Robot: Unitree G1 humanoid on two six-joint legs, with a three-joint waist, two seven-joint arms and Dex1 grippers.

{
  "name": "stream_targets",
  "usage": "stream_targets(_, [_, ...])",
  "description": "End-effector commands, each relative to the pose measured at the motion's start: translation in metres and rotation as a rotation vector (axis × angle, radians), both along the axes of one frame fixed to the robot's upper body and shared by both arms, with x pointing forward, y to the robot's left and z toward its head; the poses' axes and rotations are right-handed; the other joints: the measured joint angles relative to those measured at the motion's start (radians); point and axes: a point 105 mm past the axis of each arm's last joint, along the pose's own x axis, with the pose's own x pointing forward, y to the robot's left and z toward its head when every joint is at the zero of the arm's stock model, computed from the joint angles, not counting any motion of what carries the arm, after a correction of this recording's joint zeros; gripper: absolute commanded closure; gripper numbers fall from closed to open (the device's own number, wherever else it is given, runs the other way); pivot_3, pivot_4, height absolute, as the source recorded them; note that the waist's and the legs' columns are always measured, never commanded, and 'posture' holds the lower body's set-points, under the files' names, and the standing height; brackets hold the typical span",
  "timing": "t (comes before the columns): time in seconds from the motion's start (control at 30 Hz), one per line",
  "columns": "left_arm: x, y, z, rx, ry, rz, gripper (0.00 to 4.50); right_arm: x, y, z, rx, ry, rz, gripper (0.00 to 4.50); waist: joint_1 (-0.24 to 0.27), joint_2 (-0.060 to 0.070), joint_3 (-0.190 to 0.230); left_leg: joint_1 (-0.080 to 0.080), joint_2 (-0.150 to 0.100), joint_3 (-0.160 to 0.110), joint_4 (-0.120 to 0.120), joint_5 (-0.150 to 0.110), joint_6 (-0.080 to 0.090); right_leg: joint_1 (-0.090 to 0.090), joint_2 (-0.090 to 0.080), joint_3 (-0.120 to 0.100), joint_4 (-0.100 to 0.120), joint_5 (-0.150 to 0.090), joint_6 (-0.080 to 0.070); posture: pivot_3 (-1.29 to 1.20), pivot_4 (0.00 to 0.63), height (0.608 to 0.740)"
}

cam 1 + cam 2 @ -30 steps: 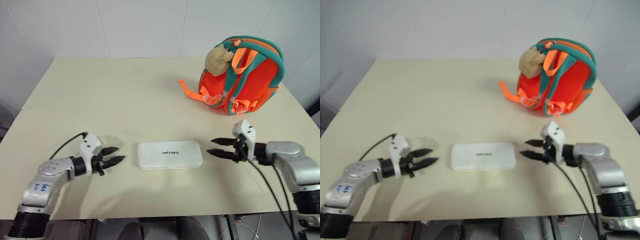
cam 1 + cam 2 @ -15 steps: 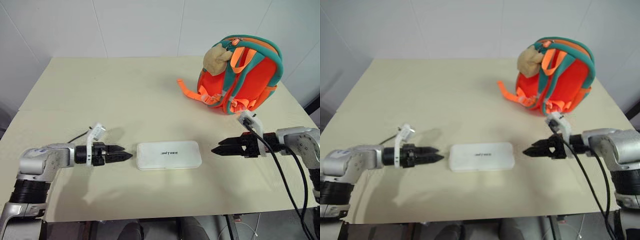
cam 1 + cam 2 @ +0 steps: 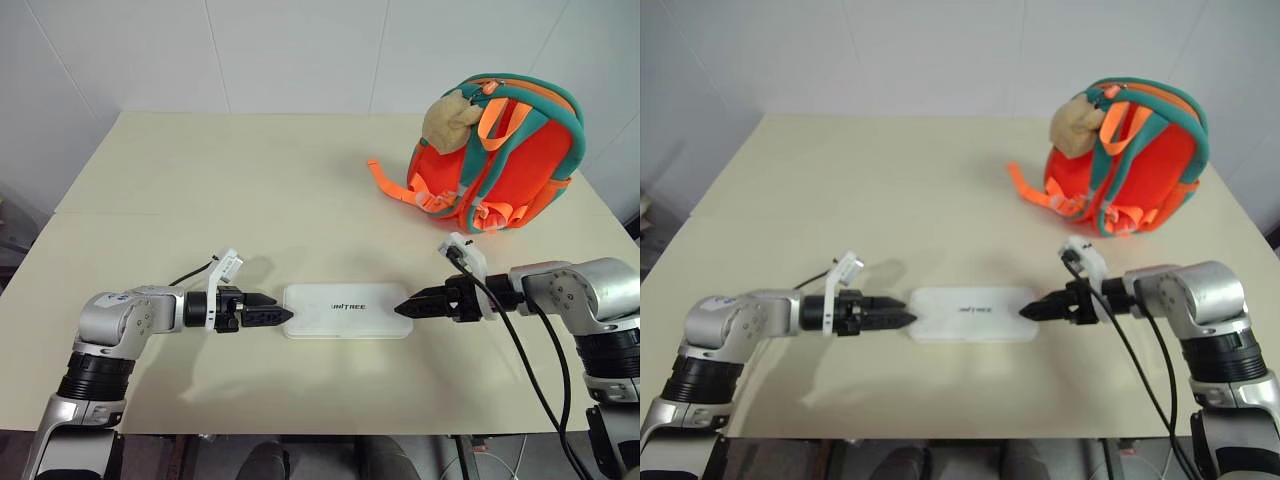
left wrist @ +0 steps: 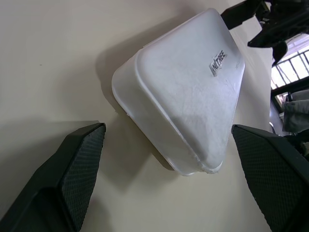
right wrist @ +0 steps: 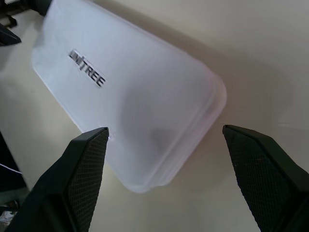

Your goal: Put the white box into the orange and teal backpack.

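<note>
The white box (image 3: 347,310) lies flat near the table's front edge, with dark lettering on its lid. My left gripper (image 3: 278,316) points at its left end and stands open. In the left wrist view the box (image 4: 188,96) sits just ahead of the gap between the fingers (image 4: 72,174), untouched. My right gripper (image 3: 406,308) points at the right end, also open. The right wrist view has the box (image 5: 130,92) lying ahead of the spread fingers (image 5: 260,174). The orange and teal backpack (image 3: 505,160) stands upright at the back right, with a beige plush toy (image 3: 450,115) on it.
The beige table (image 3: 250,190) is bare on its left and middle. Orange straps (image 3: 392,190) trail from the backpack onto the table. A white wall runs behind the table. Black cables hang from both wrists.
Both grippers have moved inward to the two ends of the box and rolled about their own axes. Their fingers have spread wider. The box and backpack have stayed put.
</note>
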Motion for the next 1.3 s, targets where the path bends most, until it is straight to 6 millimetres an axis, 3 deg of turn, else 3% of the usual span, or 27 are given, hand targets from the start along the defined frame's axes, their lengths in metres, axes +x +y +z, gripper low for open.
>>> stream_targets(0.03, [-0.007,-0.01,-0.01,0.005,0.045,-0.03,0.04,-0.002,0.006,0.005,0.018,-0.012,0.023,0.0,0.001,0.0,0.0,0.0,0.0,0.0,0.0,0.0,0.0,0.0,0.0,0.0,0.0,0.0,0.0,0.0,0.15,0.74])
stream_targets(0.83, [-0.007,-0.05,-0.006,-0.12,0.157,-0.079,0.04,-0.002,0.03,0.001,0.035,-0.064,0.098,0.0,0.0,0.0,0.0,0.0,0.0,0.0,0.001,0.0,0.0,0.001,0.0,0.0,0.001,0.0,0.0,0.0,0.15,0.74])
stream_targets(1.3, [-0.012,-0.035,0.008,-0.269,0.345,-0.072,0.04,-0.016,0.014,-0.012,-0.014,-0.064,0.139,0.0,-0.003,0.0,0.0,0.0,0.0,-0.001,0.001,0.0,0.0,0.0,0.0,0.0,0.0,0.0,0.0,0.0,0.15,0.74])
